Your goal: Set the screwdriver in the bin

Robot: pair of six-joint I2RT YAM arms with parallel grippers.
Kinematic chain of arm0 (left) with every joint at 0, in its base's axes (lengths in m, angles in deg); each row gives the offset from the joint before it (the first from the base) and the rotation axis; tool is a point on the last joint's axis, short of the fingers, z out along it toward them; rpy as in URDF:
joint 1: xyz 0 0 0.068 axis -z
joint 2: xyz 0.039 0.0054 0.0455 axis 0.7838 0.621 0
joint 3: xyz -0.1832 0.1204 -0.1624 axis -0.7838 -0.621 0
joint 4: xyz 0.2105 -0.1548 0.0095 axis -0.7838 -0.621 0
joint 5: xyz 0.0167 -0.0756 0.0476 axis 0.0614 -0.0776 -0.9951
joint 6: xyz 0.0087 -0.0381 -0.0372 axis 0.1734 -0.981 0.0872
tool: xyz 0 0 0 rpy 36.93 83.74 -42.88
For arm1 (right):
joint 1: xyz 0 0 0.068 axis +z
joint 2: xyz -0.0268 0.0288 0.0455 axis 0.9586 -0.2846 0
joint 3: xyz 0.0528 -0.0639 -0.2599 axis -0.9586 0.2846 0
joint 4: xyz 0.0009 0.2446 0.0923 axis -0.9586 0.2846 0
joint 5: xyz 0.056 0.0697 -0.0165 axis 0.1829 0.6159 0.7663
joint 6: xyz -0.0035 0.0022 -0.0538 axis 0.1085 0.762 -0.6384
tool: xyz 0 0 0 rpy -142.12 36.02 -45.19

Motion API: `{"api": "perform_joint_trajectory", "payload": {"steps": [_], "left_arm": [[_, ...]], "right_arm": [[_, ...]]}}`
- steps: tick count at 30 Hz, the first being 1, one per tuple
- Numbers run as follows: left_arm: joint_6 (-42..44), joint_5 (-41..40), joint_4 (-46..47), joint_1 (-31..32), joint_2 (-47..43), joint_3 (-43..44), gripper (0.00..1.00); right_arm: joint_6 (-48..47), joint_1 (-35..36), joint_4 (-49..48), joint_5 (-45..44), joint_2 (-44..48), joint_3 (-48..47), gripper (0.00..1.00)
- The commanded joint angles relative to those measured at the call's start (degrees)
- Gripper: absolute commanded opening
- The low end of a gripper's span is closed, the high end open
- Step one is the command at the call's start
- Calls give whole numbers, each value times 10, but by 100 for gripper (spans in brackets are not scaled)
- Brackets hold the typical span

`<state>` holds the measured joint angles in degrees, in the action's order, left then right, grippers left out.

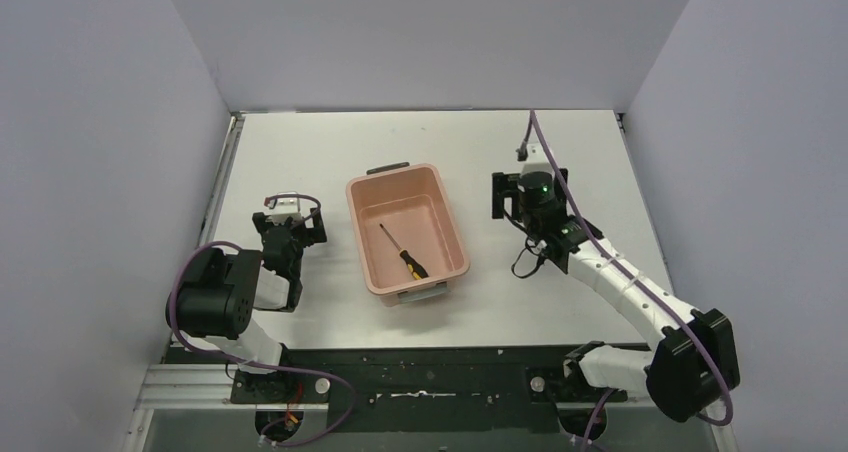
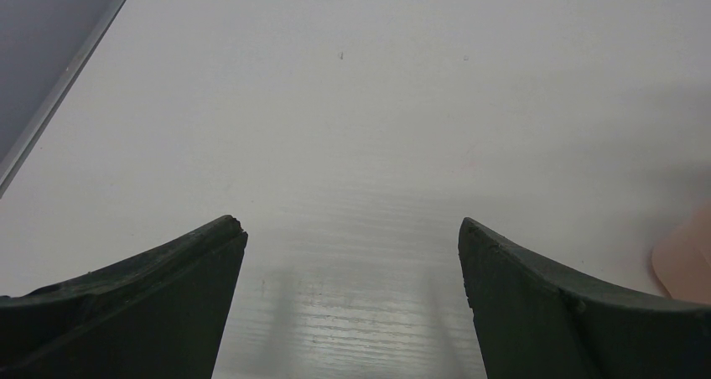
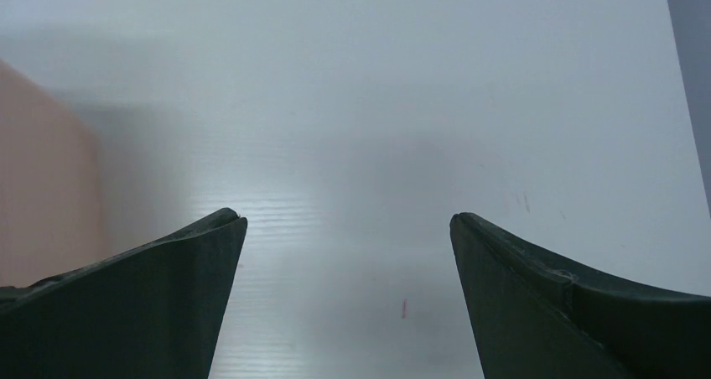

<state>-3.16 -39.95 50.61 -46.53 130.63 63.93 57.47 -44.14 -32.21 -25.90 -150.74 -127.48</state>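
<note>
The screwdriver (image 1: 404, 251) lies flat on the floor of the salmon-pink bin (image 1: 455, 227), its thin shaft pointing to the far left and its black and yellow handle toward the near right. The bin stands mid-table with a dark grey handle at its far end and a pale one at its near end. My left gripper (image 1: 287, 219) is open and empty over bare table left of the bin; in the left wrist view (image 2: 352, 232) a corner of the bin (image 2: 687, 257) shows at the right edge. My right gripper (image 1: 522, 194) is open and empty right of the bin; in the right wrist view (image 3: 348, 220) the bin's wall (image 3: 42, 186) shows at left.
White walls enclose the table on the left, back and right. A metal rail (image 1: 222, 187) runs along the table's left edge. The black base strip (image 1: 440, 372) with both arm mounts lies at the near edge.
</note>
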Motion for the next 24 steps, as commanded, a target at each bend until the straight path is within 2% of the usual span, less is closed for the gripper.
{"api": "perform_joint_trajectory", "payload": {"steps": [1, 8, 24], "left_arm": [[5, 5, 14, -3, -5, 1, 97], [5, 5, 14, -3, -4, 1, 97], [5, 6, 9, -4, -1, 6, 97]], "right_arm": [[-17, -64, -228, 3, 66, 142, 100], [-18, -94, -349, -2, 82, 291, 100], [-16, -95, -383, 11, 82, 340, 100]]}}
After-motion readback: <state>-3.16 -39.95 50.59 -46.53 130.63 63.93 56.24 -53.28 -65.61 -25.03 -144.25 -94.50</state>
